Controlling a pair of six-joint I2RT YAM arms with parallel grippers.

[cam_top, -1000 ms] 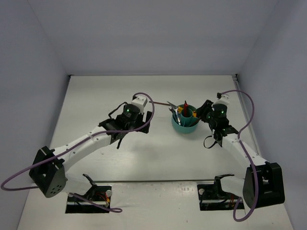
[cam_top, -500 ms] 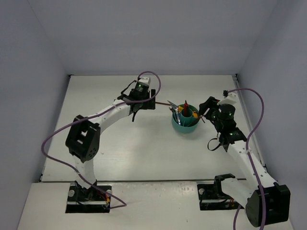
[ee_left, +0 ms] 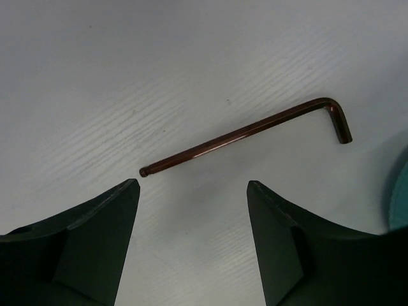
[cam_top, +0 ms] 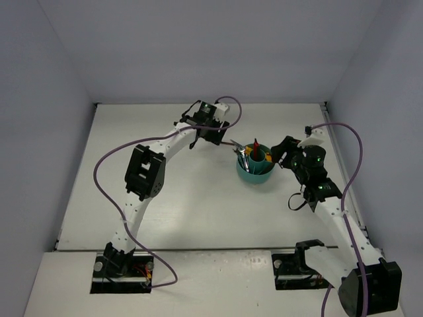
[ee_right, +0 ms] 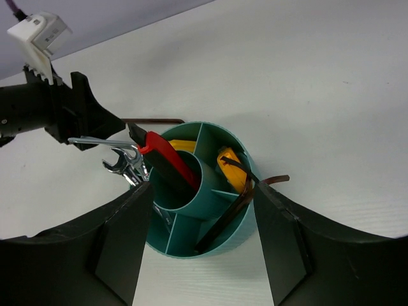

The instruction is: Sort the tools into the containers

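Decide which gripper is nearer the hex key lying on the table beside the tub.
Left. The left gripper hovers directly over the hex key; the right gripper is on the tub's opposite side.

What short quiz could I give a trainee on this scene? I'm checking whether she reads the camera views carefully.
1. True or false: the left fingers are clamped on the hex key.
2. What stands in the central cup of the teal tub? A) a tape measure B) a red-handled tool C) a screwdriver
3. Which tools poke out of the tub compartment nearest the left fingers?
Key: 1. False; it lies loose on the table beyond the open fingers. 2. B. 3. The silver wrenches.
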